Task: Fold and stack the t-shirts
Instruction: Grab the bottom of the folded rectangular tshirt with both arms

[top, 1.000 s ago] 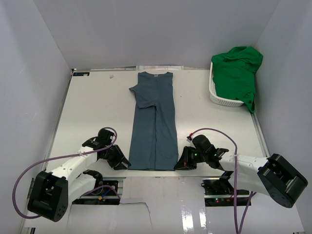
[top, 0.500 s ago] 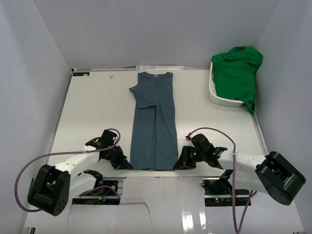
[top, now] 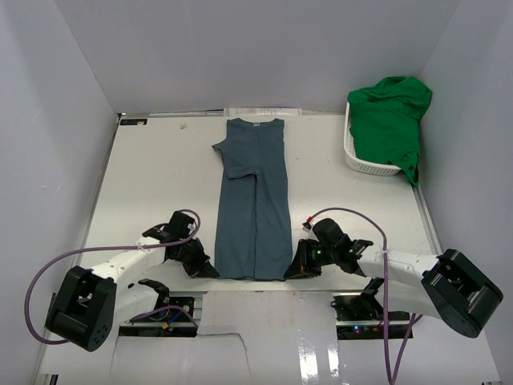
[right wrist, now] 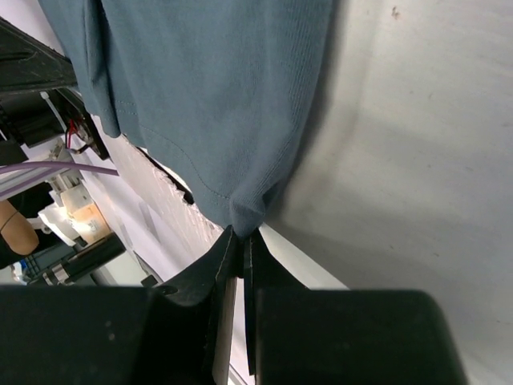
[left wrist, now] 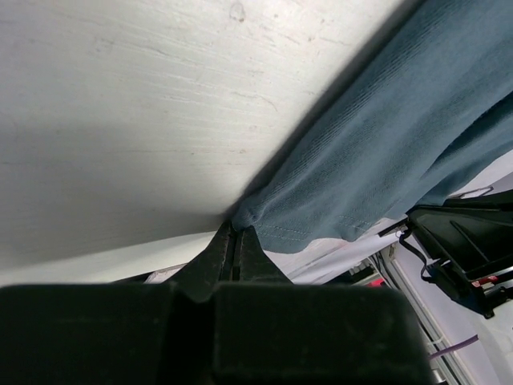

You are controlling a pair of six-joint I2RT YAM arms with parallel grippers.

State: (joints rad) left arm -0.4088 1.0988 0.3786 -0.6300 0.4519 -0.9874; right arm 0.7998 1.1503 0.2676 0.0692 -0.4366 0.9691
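The left pincer (left wrist: 235, 242) is pressed shut, its dark tapered tips nipping the near left corner of the slate-blue t-shirt (top: 256, 200), and the right pincer (right wrist: 243, 239) is likewise closed tight on the near right corner, where the cloth bunches into a small peak above a stitched hem line. The shirt lies flat down the middle of the desk (top: 160, 184) as a long narrow strip, both sides folded in to meet along a centre seam, one short sleeve angled across the chest, the neck at the far edge and the hem right along the near edge between the two arms. Its fabric is a fine matte knit with faint ribbing. Bare white desk, lightly scratched and grainy, opens to either side of the strip, wider on the left. At the far right corner, close to the wall, the green t-shirt (top: 389, 120) sits heaped in a white lattice basket (top: 365, 167), one fold spilling over its near rim
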